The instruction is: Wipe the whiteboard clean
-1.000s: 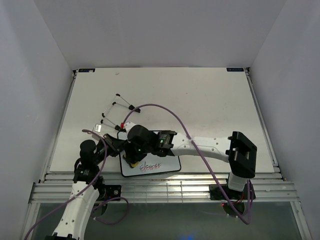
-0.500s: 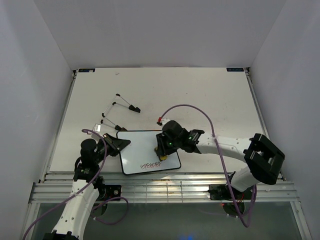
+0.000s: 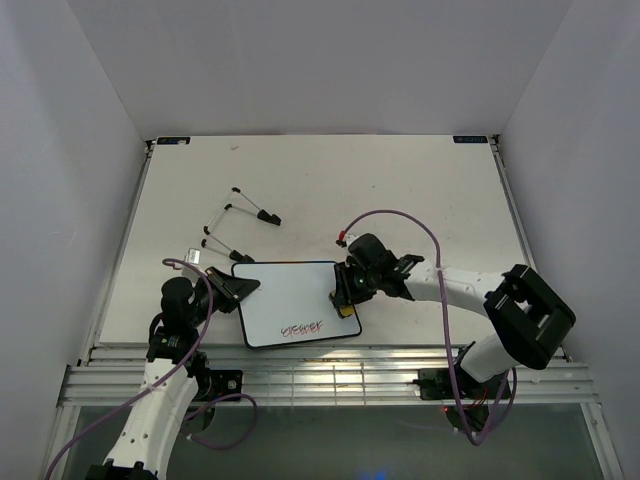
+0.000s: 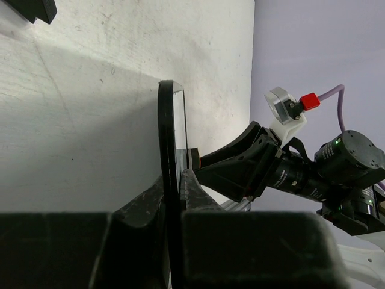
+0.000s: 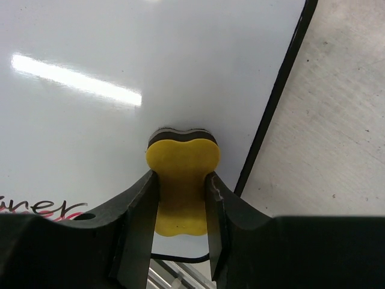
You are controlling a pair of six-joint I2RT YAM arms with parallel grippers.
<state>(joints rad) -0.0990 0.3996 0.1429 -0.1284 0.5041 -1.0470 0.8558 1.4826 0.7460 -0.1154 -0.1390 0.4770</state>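
The whiteboard (image 3: 290,300) is tilted near the table's front edge, its left side held up, with red-and-black handwriting (image 3: 302,328) along its near edge. My left gripper (image 3: 243,288) is shut on the board's left rim; the left wrist view shows the rim edge-on (image 4: 169,138) between the fingers. My right gripper (image 3: 346,306) is shut on the yellow peanut-shaped eraser (image 5: 181,180) and presses it on the board near the right rim (image 5: 277,102). A bit of handwriting (image 5: 42,208) shows at the lower left of the right wrist view.
Several black-tipped rods (image 3: 252,210) lie on the table behind and left of the board. The metal rail of the table's front edge (image 3: 320,375) runs just below the board. White walls enclose the table.
My right gripper has slid the eraser from the board's left side across to its right edge. The writing near the front edge is still there. My left gripper has not moved.
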